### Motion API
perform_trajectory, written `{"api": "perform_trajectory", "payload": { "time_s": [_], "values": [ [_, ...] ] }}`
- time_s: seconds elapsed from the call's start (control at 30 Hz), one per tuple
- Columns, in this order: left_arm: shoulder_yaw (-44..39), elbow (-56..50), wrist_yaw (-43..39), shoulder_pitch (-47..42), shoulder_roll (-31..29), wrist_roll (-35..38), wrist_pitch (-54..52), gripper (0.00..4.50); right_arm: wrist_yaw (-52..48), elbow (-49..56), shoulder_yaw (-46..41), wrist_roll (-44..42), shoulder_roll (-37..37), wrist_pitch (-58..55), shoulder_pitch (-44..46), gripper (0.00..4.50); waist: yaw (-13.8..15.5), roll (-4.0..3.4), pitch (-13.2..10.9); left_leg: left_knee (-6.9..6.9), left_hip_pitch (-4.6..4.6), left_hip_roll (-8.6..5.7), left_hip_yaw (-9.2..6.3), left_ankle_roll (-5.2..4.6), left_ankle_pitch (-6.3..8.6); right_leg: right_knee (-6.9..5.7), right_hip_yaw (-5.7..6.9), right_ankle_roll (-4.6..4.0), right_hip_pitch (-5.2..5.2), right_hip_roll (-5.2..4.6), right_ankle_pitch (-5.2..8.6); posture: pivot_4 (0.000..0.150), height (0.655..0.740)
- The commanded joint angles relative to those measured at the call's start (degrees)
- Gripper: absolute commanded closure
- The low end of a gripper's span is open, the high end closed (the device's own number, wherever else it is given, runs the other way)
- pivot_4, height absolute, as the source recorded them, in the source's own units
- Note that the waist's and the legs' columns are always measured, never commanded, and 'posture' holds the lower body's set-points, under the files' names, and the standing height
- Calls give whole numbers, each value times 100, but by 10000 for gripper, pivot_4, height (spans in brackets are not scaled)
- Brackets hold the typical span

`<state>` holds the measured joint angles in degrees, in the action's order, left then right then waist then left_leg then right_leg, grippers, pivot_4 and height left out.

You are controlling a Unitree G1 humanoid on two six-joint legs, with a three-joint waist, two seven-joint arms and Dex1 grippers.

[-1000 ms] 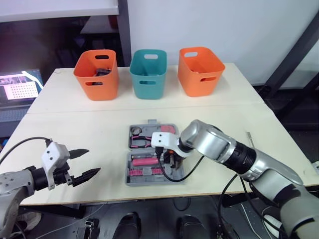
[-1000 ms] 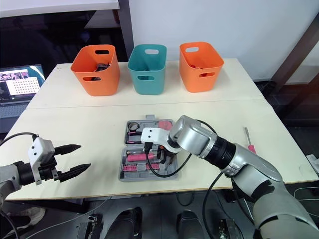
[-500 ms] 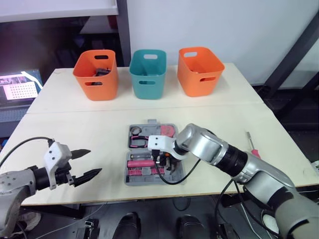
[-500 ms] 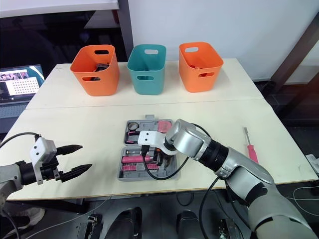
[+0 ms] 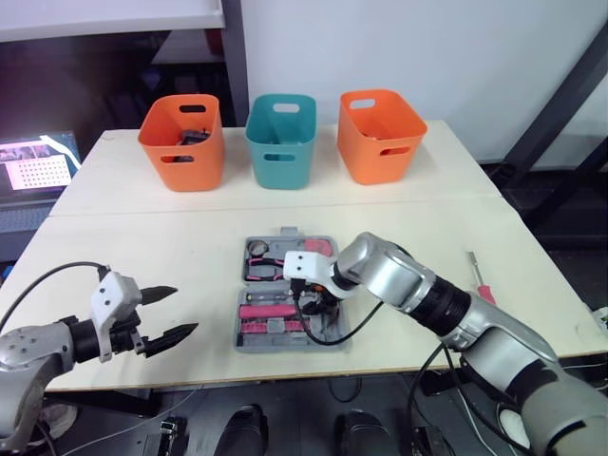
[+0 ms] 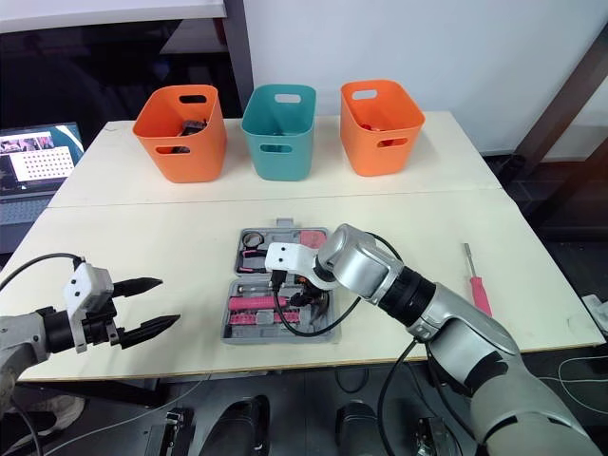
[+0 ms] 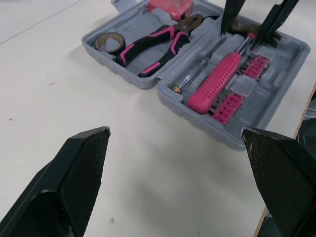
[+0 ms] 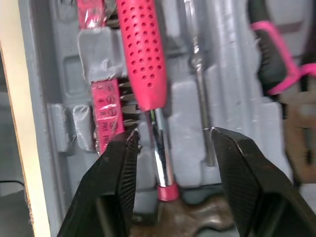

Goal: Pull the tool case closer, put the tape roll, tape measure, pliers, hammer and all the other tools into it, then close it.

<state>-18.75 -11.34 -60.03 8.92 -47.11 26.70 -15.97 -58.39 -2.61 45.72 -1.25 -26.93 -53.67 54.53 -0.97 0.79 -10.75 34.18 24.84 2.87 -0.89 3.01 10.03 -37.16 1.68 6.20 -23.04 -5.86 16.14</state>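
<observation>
The grey tool case (image 5: 249,340) lies open in the middle of the table. In it are the tape roll (image 7: 109,42), black-and-pink pliers (image 7: 158,42), a pink tape measure (image 7: 170,6), a pink bit strip (image 8: 106,123) and the hammer (image 8: 143,54) with its pink handle. My right gripper (image 8: 174,134) is open, low inside the case, its fingers on either side of the hammer's metal shaft without touching it. My left gripper (image 5: 186,309) is open and empty near the table's front left, well left of the case. A pink screwdriver (image 5: 478,280) lies on the table to the right.
Three bins stand along the table's back: an orange bin (image 5: 182,141), a teal bin (image 5: 281,139) and another orange bin (image 5: 380,135). A lit screen (image 5: 38,166) sits off the table's left. A black cable (image 5: 328,332) from my right wrist loops over the case.
My right gripper has shifted slightly left within the case, staying over the hammer. My left gripper has edged a little to the right. The case has hardly moved, but the hammer has shifted a little to the left in it.
</observation>
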Motion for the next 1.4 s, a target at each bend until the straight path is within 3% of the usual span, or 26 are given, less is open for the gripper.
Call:
{"api": "perform_trajectory", "payload": {
  "time_s": [0.03,0.2,0.3,0.4,0.5,0.7,1.17,1.4],
  "values": [
    [-31,-3,-42,-30,-38,-9,73,0,-105,771,-654,-275,-172,74,-193,23003,3,0,0,0,0,0,0,0,0,0,-1,0,0,0,0,1500,7400],
    [21,70,-77,-63,2,-21,124,0,391,1608,-2055,-757,-64,851,-1198,23003,17,4,2,0,4,2,0,0,0,2,-1,0,0,1,-1,1500,7400],
    [86,134,-114,-135,24,-32,156,0,304,1740,-2295,-990,-110,832,-1551,23003,19,3,2,2,4,2,0,1,0,3,-1,-3,1,1,0,1500,7400],
    [165,214,-172,-235,30,-51,230,0,550,1424,-2198,-713,-8,1465,-1729,30478,15,3,2,3,4,2,1,0,0,5,-2,-21,1,1,5,1500,7400],
    [219,264,-209,-335,21,-53,265,0,776,1031,-1998,-500,223,1768,-1801,44589,-7,3,2,2,4,6,1,0,0,3,-2,-20,-2,5,5,1500,7400],
    [232,330,-257,-400,3,-105,297,0,984,221,-1676,-101,529,2181,-1882,44589,-1,3,2,2,4,8,1,0,-1,2,-3,-5,-1,8,-4,1500,7400],
    [153,436,-329,-375,-69,-167,353,0,714,22,-1636,-119,801,2325,-2164,44589,12,3,2,2,4,8,1,0,-1,2,-3,-5,0,9,-4,1500,7400],
    [166,422,-341,-392,-76,-212,374,0,860,-659,-1552,174,917,2508,-2134,44589,8,3,3,2,3,8,1,0,-1,1,-3,-5,0,9,-4,1500,7400]
  ]
}}
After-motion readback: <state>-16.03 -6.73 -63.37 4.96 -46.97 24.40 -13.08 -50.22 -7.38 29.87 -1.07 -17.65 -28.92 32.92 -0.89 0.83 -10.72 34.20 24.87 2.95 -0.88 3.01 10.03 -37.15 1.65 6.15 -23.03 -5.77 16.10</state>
